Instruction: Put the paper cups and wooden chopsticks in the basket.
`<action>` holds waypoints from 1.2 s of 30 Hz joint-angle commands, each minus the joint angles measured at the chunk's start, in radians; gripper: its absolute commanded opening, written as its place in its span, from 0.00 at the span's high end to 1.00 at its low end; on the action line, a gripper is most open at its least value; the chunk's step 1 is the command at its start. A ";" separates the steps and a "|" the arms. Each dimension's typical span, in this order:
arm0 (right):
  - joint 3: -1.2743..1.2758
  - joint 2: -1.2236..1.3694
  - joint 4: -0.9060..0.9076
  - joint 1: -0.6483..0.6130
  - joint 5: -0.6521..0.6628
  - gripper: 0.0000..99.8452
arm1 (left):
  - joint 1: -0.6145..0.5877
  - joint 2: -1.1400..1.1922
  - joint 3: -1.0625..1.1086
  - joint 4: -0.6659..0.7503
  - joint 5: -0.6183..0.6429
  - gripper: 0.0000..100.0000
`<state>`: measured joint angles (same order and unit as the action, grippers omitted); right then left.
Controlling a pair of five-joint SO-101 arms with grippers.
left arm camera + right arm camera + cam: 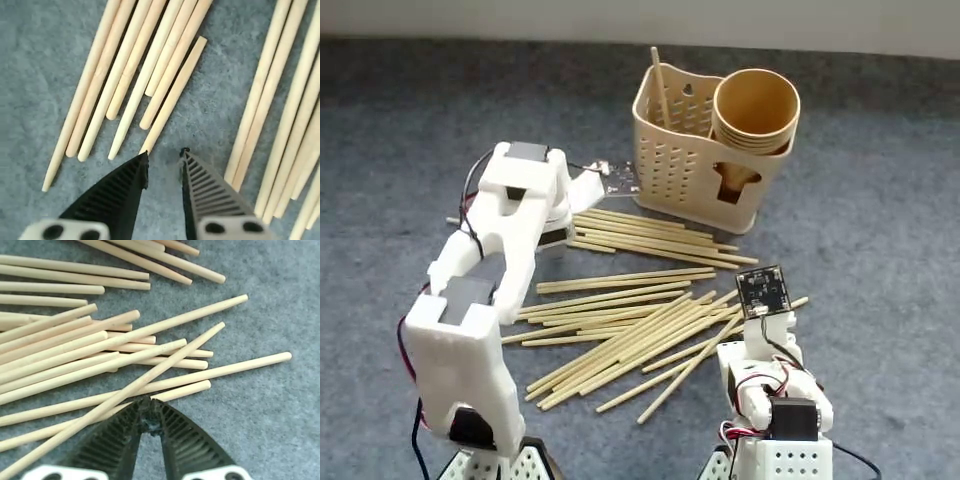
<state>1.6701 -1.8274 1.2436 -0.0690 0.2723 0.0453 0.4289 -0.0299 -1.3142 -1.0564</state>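
A grey, felt-like worktop [880, 230] carries everything. Towards the back stands the cream perforated plastic basket [670, 170], already holding a nested stack of tan paper cups [755, 105] and one upright wooden chopstick [660, 85]. So the cups look done and the job is down to the loose pale wooden chopsticks [640, 330], strewn across the worktop in front of the basket.

The left claw [163, 155] is released, its jaws parted with nothing between them, poised just short of the near end of a single flat-ended chopstick [172, 95]. The right claw [150, 425] is clenched tip to tip, apparently empty, at the edge of the crossed pile.

The step in hand seems to be picking a stick with the left arm. The jaws should straddle that one stick, not its neighbours lying close beside it.
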 commanded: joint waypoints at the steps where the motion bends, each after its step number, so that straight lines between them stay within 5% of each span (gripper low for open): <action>1: 0.154 -0.012 0.007 0.008 0.009 0.99 | -0.021 0.064 -0.110 0.009 -0.009 0.88; 19: 0.154 -0.012 0.007 0.008 0.009 0.99 | -0.030 0.194 -0.193 -0.025 -0.012 0.92; 36: 0.154 -0.012 0.007 0.008 0.009 0.99 | -0.027 0.070 -0.186 -0.336 -0.017 0.99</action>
<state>1.6701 -1.8274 1.2436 -0.0690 0.2723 0.0207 0.6053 -0.2140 -1.5566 -1.0625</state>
